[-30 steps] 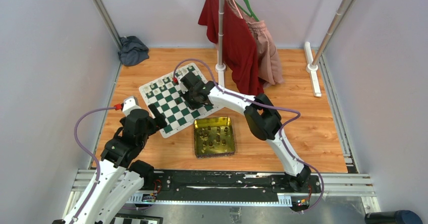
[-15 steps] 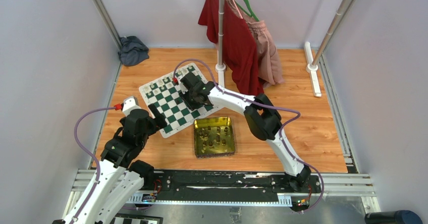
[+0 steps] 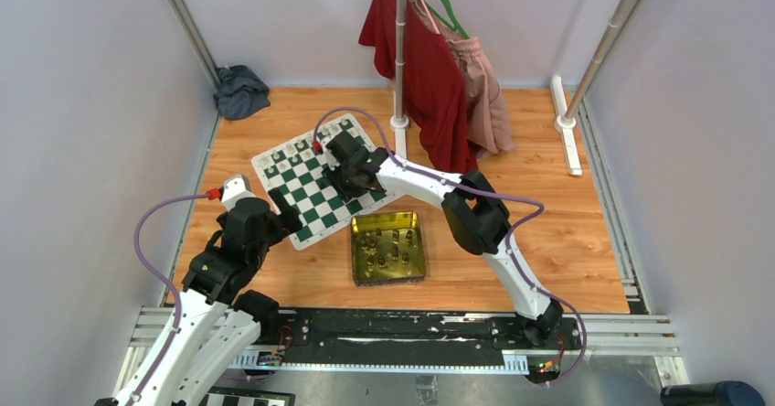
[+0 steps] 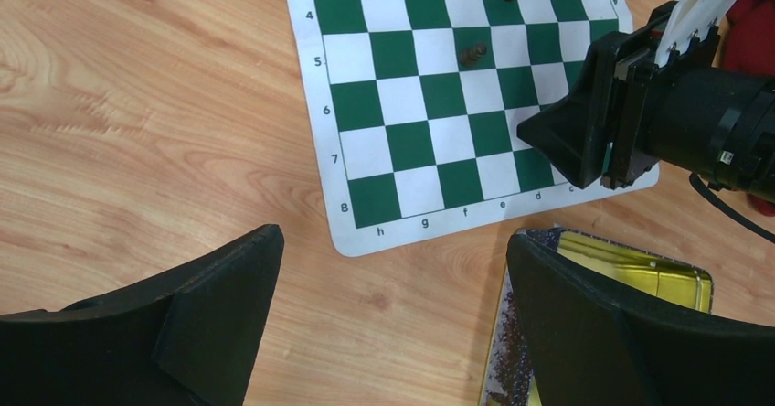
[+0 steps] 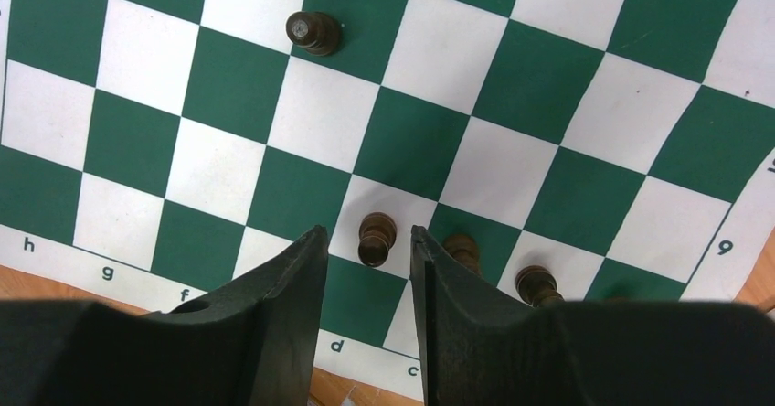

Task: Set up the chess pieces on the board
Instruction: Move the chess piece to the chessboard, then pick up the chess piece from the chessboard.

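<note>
Right wrist view: board runs off the top and left edges. Dark piece half hidden behind right gripper finger; second dark piece base covered by gripper body.
Top view: chess pieces too small to tell kind.
Left wrist view: tin mostly hidden behind left gripper finger.

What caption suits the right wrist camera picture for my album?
Open right pincer straddles a dark chess piece near the edge of the board.
</note>
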`<control>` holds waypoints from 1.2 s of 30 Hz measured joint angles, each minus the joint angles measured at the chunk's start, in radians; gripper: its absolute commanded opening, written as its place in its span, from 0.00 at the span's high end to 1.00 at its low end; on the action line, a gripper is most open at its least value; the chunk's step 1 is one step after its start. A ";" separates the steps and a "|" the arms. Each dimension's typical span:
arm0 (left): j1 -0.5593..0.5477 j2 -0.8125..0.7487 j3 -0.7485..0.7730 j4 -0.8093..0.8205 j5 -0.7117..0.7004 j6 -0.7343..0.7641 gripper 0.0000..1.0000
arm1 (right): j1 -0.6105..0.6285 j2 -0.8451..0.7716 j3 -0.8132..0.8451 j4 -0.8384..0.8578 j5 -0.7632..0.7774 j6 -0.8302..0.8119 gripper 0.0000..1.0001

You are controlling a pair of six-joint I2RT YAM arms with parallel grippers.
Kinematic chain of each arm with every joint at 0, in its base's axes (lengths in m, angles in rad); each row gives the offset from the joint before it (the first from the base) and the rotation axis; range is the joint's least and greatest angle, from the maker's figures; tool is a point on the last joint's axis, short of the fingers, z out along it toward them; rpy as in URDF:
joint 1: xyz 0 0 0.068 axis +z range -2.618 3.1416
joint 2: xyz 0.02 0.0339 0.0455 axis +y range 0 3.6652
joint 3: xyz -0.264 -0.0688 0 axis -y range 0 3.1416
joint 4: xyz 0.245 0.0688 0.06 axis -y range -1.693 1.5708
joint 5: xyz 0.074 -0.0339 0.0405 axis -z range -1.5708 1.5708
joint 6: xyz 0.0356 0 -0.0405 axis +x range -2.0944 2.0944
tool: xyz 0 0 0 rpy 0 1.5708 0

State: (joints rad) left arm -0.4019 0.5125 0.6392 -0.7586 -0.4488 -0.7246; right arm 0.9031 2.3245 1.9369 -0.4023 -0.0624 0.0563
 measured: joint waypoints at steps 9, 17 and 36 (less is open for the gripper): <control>0.000 -0.002 0.000 -0.006 -0.005 -0.012 0.00 | 0.000 -0.019 0.000 -0.001 0.011 -0.005 0.53; 0.000 0.070 0.002 0.035 -0.004 -0.010 0.05 | 0.000 -0.065 0.027 -0.002 0.045 -0.021 0.45; -0.021 0.558 0.031 0.377 -0.014 0.072 0.18 | -0.130 -0.383 -0.200 0.018 0.213 0.030 0.45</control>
State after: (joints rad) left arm -0.4229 1.0702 0.6704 -0.3813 -0.4625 -0.6525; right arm 0.7734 1.9419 1.7374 -0.3847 0.1509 0.0864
